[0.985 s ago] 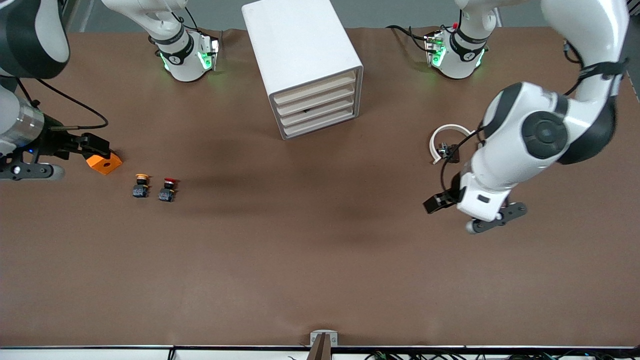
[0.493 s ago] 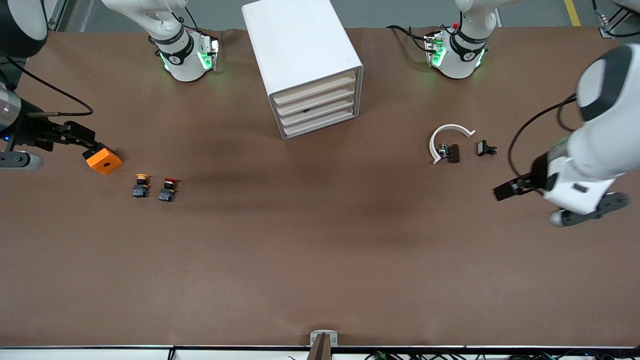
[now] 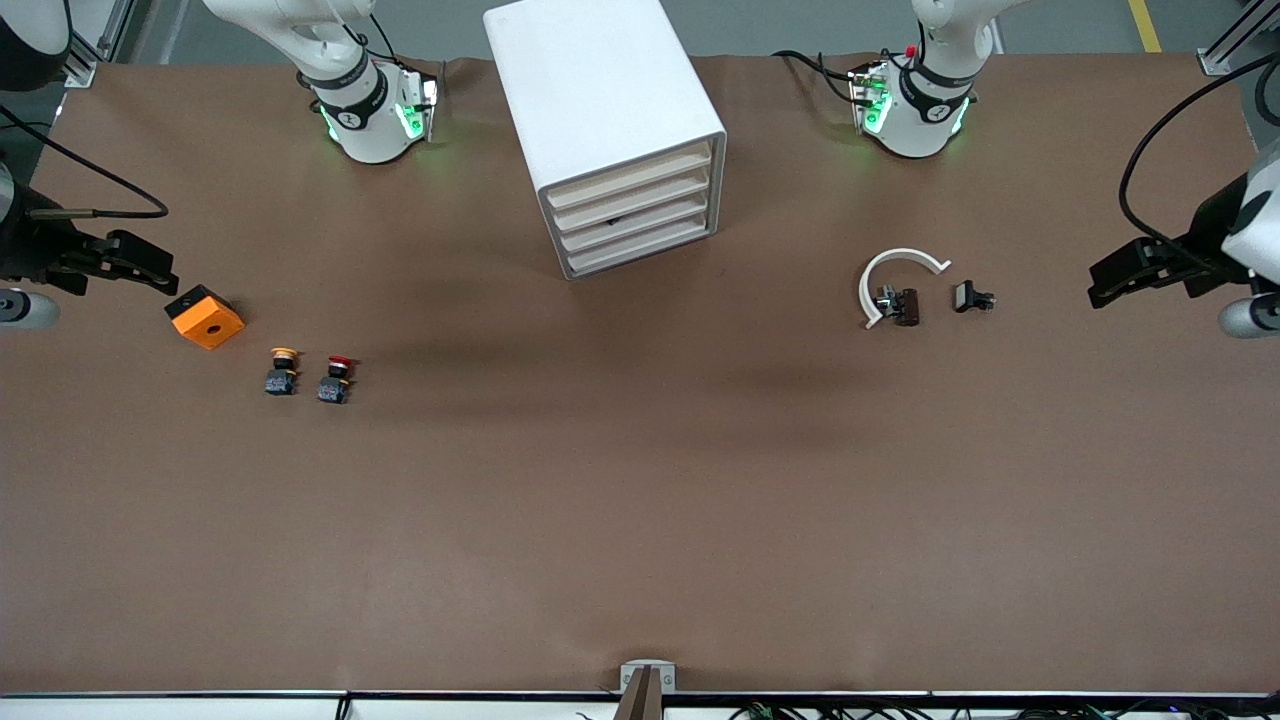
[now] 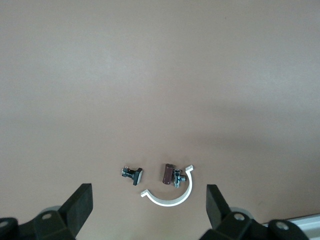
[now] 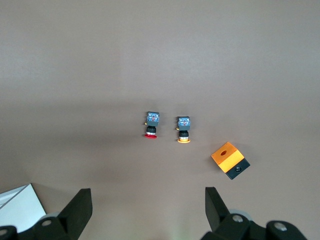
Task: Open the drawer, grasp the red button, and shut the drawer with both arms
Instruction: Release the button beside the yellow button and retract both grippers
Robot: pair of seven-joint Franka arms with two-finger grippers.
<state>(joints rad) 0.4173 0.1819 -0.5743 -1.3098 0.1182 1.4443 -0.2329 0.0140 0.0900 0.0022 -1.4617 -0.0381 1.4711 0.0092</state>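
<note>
The left arm has swung outward since a second ago; from the front we see the left gripper (image 3: 1120, 275) and right gripper (image 3: 150, 268) spread, holding nothing, over the table's ends, all drawers (image 3: 632, 215) shut. Right wrist shows the button (image 5: 151, 126) beside its yellow-capped twin (image 5: 183, 129); we should pull one drawer's slat squarely

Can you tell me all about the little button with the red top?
The red button is small, with a shiny red mushroom cap, a black neck and a dark blue-black blocky body that looks plastic. It lies on the brown table toward the right arm's end, close beside a matching yellow-capped button but apart from it. Nothing holds or touches it.
</note>
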